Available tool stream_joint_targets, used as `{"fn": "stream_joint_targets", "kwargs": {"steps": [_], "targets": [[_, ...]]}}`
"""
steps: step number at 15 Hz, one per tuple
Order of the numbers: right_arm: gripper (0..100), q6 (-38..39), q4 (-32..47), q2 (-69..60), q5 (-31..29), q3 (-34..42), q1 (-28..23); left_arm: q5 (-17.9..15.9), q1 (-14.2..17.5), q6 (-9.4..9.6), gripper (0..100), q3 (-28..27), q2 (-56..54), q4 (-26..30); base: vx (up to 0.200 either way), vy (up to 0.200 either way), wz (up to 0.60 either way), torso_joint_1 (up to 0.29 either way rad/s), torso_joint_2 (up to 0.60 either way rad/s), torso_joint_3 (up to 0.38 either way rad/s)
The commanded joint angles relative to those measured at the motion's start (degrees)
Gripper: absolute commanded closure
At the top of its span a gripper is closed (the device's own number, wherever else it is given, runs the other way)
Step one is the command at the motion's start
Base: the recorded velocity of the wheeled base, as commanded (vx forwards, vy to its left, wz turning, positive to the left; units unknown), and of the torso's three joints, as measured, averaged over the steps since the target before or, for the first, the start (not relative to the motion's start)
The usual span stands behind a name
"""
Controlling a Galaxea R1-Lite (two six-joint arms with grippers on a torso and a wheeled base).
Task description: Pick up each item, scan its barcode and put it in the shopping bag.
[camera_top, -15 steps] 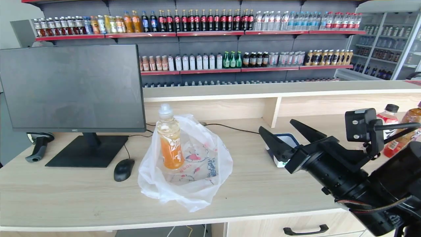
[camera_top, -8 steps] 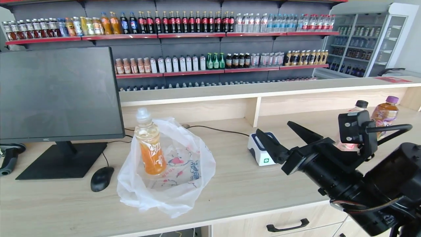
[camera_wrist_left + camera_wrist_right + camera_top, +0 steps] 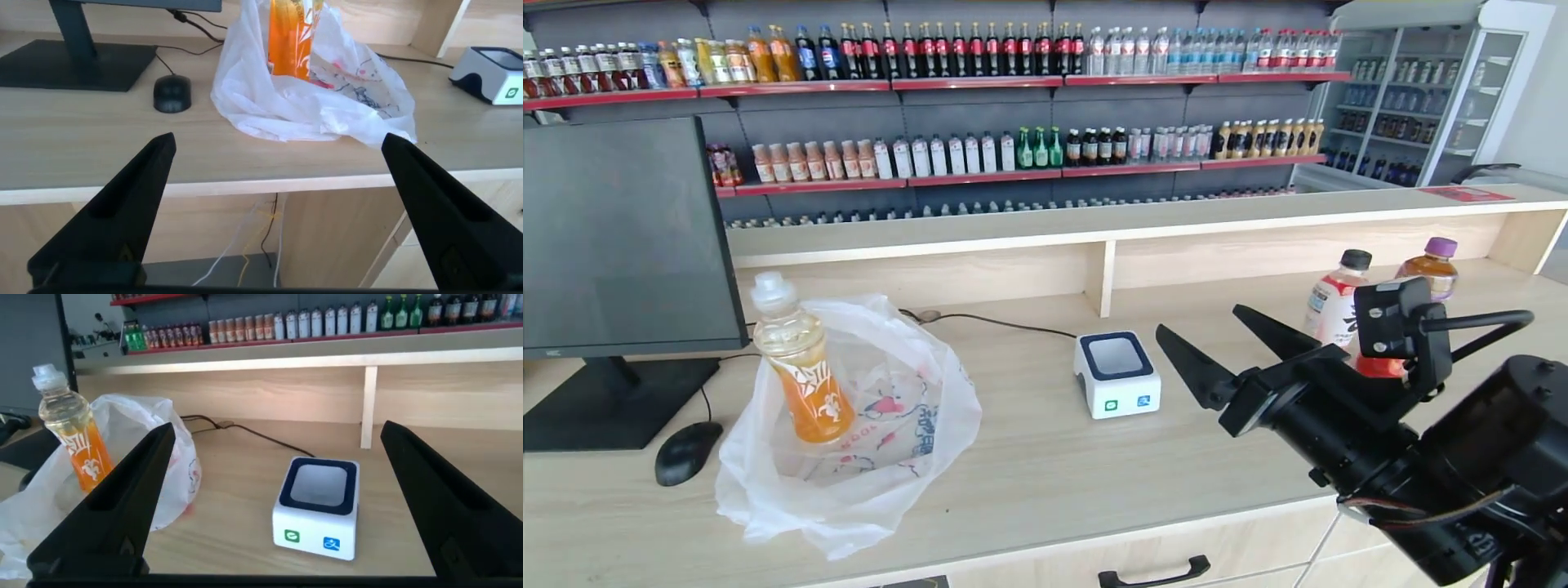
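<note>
Got orange bottle [image 3: 800, 384] in shopping bag [image 3: 915, 441], leaving black-capped bottle [image 3: 1333, 298], purple-capped bottle [image 3: 1431, 269] unscanned, with right gripper [image 3: 1202, 320], left gripper [image 3: 278, 143] wide, empty.

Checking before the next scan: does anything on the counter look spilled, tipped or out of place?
Nothing stands out. The orange bottle stands in the shopping bag, the scanner sits flat, and the white bottle and purple-capped bottle stand upright.

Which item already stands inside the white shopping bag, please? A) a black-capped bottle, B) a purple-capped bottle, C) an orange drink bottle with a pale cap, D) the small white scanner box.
C: the orange drink bottle stands upright inside the open shopping bag on the counter.
</note>
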Motion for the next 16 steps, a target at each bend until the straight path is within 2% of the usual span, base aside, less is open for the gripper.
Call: {"fn": "stream_joint_targets", "kwargs": {"steps": [1, 15, 16], "targets": [[0, 0.0, -0.1, 0.1, 0.0, 0.0, 0.0, 0.0, 0.0, -0.02, 0, 0.0, 0.0, 0.0, 0.0, -0.2, 0.0, 0.002, 0.0, 0.007], [0, -0.1, -0.1, 0.1, -0.1, 0.6, -1.5, 0.0, 0.0, -0.11, 0, 0.0, 0.1, 0.0, 0.0, -0.2, 0.0, 0.001, 0.0, 0.003], [0, -0.1, -0.1, 0.2, -0.1, 0.9, -1.5, 0.0, 0.0, -0.11, 0, 0.0, 0.0, 0.0, 0.0, 0.0, 0.0, 0.0, 0.0, 0.0]]}}
